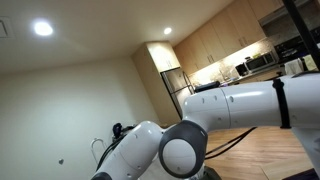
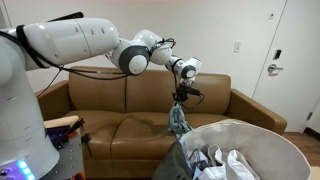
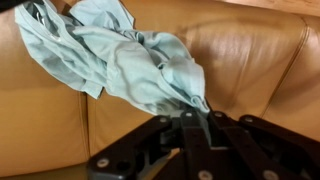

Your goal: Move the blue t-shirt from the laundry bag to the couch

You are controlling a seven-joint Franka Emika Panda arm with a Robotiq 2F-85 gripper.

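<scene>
My gripper (image 2: 182, 97) is shut on the blue t-shirt (image 2: 179, 120), which hangs from it in front of the brown leather couch (image 2: 120, 125), above and just left of the laundry bag (image 2: 245, 135). In the wrist view the pale blue shirt (image 3: 120, 55) spreads from the closed jaws (image 3: 196, 112) against the couch cushions (image 3: 250, 60). In an exterior view only the arm (image 1: 230, 110) shows; the gripper and shirt are out of sight there.
The round grey laundry bag holds several more clothes (image 2: 225, 163), white and dark. A small side stand (image 2: 62, 130) sits left of the couch. A white door (image 2: 300, 60) is behind on the right. A kitchen (image 1: 240, 55) shows in an exterior view.
</scene>
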